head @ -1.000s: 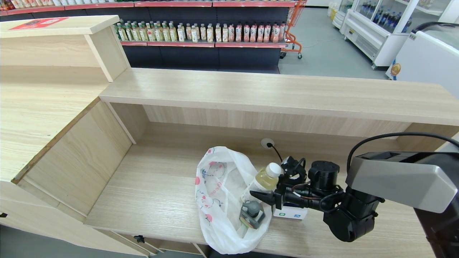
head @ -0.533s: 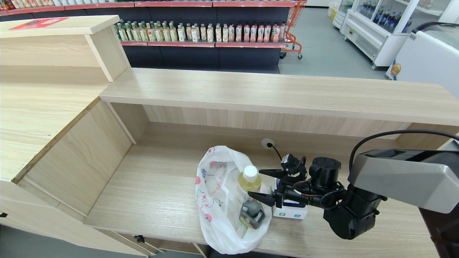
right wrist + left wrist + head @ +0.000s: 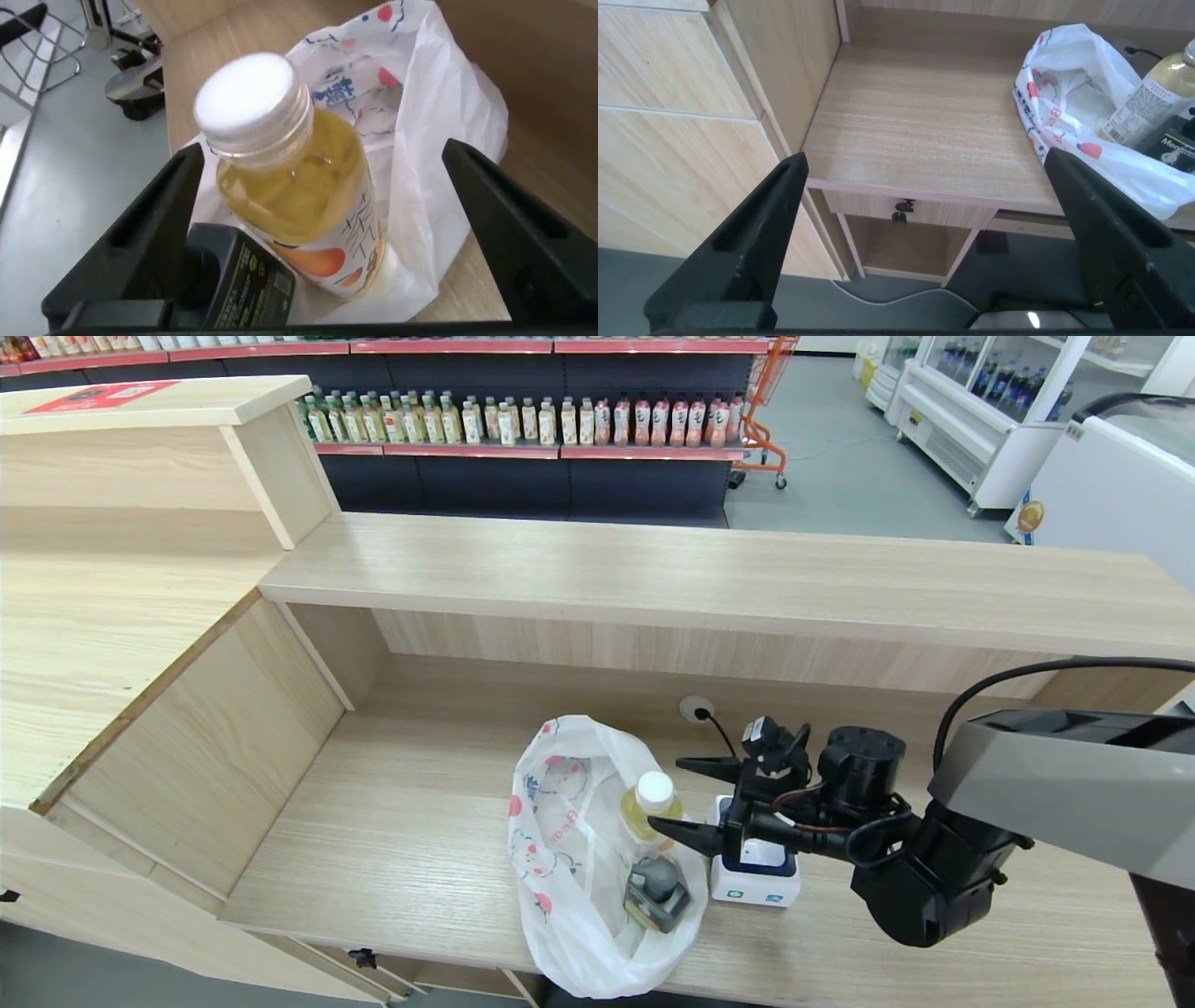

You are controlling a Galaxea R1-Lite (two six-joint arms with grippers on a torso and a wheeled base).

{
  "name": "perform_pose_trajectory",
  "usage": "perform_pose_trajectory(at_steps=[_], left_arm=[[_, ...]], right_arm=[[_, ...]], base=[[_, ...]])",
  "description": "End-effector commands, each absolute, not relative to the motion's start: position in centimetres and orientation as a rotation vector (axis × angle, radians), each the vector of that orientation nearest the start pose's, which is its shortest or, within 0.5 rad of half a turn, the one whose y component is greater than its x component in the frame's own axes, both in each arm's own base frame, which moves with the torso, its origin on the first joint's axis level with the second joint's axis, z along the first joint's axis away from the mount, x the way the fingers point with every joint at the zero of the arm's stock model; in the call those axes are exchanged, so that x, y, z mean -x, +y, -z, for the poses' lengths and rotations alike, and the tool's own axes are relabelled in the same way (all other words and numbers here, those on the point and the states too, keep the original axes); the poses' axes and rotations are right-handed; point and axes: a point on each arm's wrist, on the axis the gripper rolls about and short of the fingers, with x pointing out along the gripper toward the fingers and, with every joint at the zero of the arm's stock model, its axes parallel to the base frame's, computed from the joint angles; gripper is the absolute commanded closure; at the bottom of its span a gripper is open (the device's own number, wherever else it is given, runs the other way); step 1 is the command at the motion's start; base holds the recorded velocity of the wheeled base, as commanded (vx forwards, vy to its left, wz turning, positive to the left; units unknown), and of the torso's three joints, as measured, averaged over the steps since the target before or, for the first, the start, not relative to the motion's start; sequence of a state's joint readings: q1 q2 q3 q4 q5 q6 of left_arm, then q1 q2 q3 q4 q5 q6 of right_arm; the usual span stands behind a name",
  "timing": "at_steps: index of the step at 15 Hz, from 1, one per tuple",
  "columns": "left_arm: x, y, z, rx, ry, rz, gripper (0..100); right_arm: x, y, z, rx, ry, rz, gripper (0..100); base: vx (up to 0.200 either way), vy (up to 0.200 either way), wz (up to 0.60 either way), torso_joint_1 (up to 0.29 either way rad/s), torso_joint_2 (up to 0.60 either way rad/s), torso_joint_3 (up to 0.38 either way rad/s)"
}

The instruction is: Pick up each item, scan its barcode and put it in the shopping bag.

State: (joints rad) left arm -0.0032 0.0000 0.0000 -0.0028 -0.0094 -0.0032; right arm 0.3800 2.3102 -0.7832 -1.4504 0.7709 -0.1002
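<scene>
My right gripper [image 3: 667, 793]: fingers apart, empty. Bottle [image 3: 651, 803] upright in the bag [image 3: 558, 821], just left of it; I'd back off rightward.

A cable [image 3: 719, 735] leaves a round hole [image 3: 695, 708] at the back edge of the surface [image 3: 392, 821]. Beyond the raised ledge [image 3: 653, 569], shelves [image 3: 560, 451] hold rows of bottles [image 3: 523, 422]. An orange cart [image 3: 767, 420] and coolers [image 3: 971, 411] stand on the floor.

Bare counter [image 3: 392, 821] left of shopping bag [image 3: 560, 859]; white stand [image 3: 756, 885] just beside its right; ledge [image 3: 709, 579] overhangs behind.
</scene>
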Motion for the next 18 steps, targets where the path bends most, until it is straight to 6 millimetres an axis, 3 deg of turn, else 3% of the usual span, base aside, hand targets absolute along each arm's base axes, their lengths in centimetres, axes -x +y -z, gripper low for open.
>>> perform_pose_trajectory(at_steps=[1,7,9,12,13,14,15,18], left_arm=[[2.3,0.0,-7.6,0.005,-0.003,0.012,0],[2.3,0.0,-7.6,0.005,-0.002,0.012,0],[2.3,0.0,-7.6,0.003,-0.002,0.012,0],[2.3,0.0,-7.6,0.003,-0.003,0.012,0],[2.3,0.0,-7.6,0.003,-0.002,0.012,0],[2.3,0.0,-7.6,0.005,-0.003,0.012,0],[2.3,0.0,-7.6,0.003,-0.002,0.012,0],[2.3,0.0,-7.6,0.005,-0.003,0.012,0]], right_arm=[[-34.5,15.5,-6.8,0.061,-0.029,-1.152,0],[-32.2,14.5,-13.4,0.021,-0.110,-1.142,0],[-30.4,13.0,-15.0,0.051,-0.138,-1.117,0],[-25.6,9.2,-19.0,0.066,-0.134,-1.027,0],[-25.5,9.1,-19.0,0.065,-0.131,-1.020,0],[-22.8,6.9,-20.1,0.058,-0.104,-0.849,0],[-21.7,5.7,-19.9,0.058,-0.099,-0.751,0],[-17.5,2.5,-17.8,0.073,-0.028,-0.599,0]], base=[[0.000,0.000,0.00,0.000,0.00,0.000],[0.000,0.000,0.00,0.000,0.00,0.000],[0.000,0.000,0.00,0.000,0.00,0.000],[0.000,0.000,0.00,0.000,0.00,0.000],[0.000,0.000,0.00,0.000,0.00,0.000],[0.000,0.000,0.00,0.000,0.00,0.000],[0.000,0.000,0.00,0.000,0.00,0.000],[0.000,0.000,0.00,0.000,0.00,0.000]])
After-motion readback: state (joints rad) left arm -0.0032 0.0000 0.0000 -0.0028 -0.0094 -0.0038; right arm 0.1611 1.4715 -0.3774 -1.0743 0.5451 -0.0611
